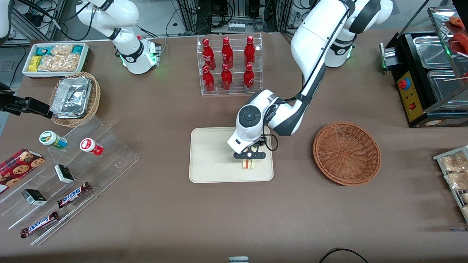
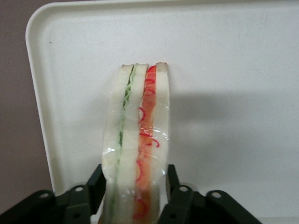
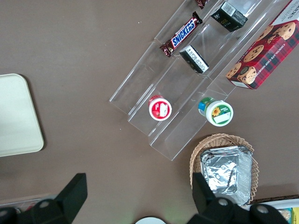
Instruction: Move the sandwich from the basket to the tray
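- Nearest to the front camera we have the tray's (image 1: pixel 208 160) near rim, and just inside it the sandwich (image 1: pixel 249 164), standing on edge at the end of the tray nearer the basket.
- Directly over it hangs our end effector (image 1: pixel 250 155), its two fingers (image 2: pixel 96 186) pressed against the outer bread faces, pinching the sandwich at one end through the clear wrap.
- Here is the relation that counts: the sandwich sits squarely between the fingers and reaches out past the tips, its long axis running straight on from the end effector, with the green and red filling stripes following that same line.
- From the wrist view we see only tray under the whole wedge, so we judge it is already at its drop spot, though we can't tell if it is touching down or just above.
- The next move looks like a simple one to us: spread the fingers and lift clear, watching that the wedge does not tip onto a bread face.
- Farther along the surface, toward the working arm's end, the basket (image 1: pixel 346 153) holds nothing.
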Tool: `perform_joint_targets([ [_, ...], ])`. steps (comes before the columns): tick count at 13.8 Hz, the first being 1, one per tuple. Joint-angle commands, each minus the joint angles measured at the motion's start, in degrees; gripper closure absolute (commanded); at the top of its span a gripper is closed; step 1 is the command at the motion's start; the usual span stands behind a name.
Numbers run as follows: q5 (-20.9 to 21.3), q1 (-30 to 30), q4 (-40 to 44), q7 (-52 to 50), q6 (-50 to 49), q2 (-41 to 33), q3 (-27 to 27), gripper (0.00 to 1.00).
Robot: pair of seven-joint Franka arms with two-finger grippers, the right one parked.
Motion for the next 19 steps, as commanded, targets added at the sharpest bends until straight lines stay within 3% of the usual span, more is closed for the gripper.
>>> perform_joint_targets([
  [1,0.9,-0.9,2.6,-2.4,0.0,1.0,0.7,0.00],
  [10,0.5,0.5,3.6,-4.6,-4.3,-4.3,0.9,0.00],
  [14,0.0,6.6,3.1,-2.0,-10.2,-8.8,0.8,0.00],
  [19,-0.2,15.5,0.4,9.0,-16.3,-14.1,0.7,0.00],
])
